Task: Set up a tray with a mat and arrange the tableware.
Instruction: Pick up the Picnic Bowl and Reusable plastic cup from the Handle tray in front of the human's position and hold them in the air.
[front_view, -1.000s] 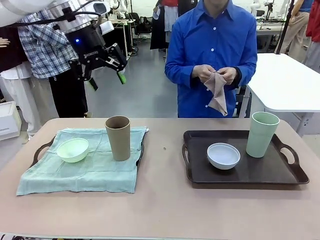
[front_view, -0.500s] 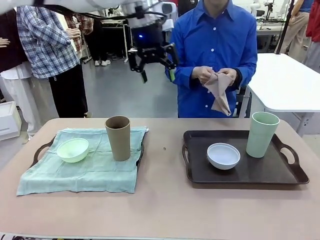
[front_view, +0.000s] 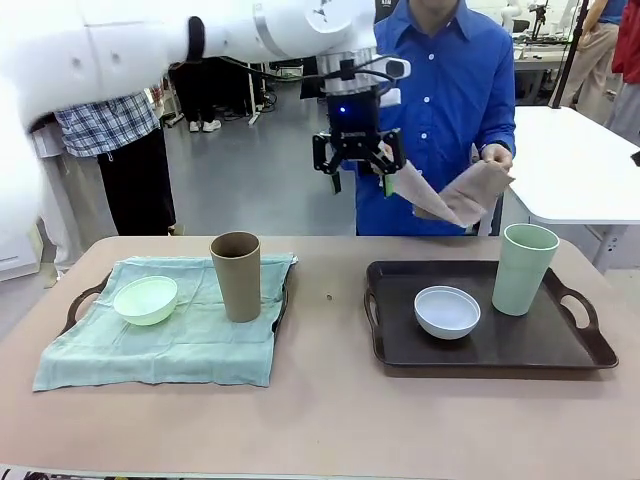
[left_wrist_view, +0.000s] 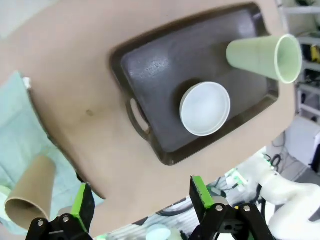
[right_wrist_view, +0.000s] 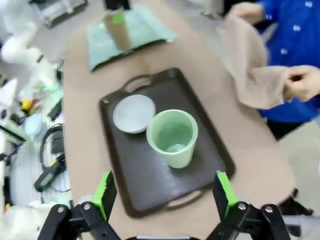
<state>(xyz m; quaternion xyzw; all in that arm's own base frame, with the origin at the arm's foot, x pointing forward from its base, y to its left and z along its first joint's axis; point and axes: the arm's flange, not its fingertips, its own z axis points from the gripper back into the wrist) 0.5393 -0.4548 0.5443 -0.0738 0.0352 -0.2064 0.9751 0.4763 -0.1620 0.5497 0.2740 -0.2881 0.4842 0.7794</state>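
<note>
**Hazards pending; nothing gripped**

Front view read as a clock face.

Eight o'clock: the green mat (front_view: 190, 345) lies over the left tray (front_view: 85, 297) and carries the mint green bowl (front_view: 145, 300) and the brown cup (front_view: 236, 275). This side looks complete. The brown cup is tall and stands toward the mat's two o'clock corner. A low pass by the left gripper (front_view: 358, 165) would probably knock it over.

Twelve o'clock, high over the near side of the table (front_view: 320, 420): the left gripper hangs well in front of a brownish cloth (front_view: 455, 195) held out by the person's hand (front_view: 497, 155). The cloth is limp, and only a thin corner points toward the gripper. A pinch there could slip off or close on air. If the person lets go early, the cloth would fall at the table's far edge or to the floor.

Four o'clock: the dark tray (front_view: 490, 350) has no mat, yet the white bowl (front_view: 447, 311) and pale green cup (front_view: 524, 268) already stand on it. In my judgement, both must be lifted off before the cloth can be laid. Dragging fabric over them would tip the cup sooner than the bowl.

Left gripper: its fingers are spread fully apart and hold nothing. The cloth corner is well behind it, by the person. They do not touch.

Right gripper (right_wrist_view: 164, 200): its wrist view shows the fingers wide apart, empty and touching nothing. It hangs off the right end of the dark tray, with the pale green cup ahead at twelve o'clock and the white bowl at eleven.
</note>
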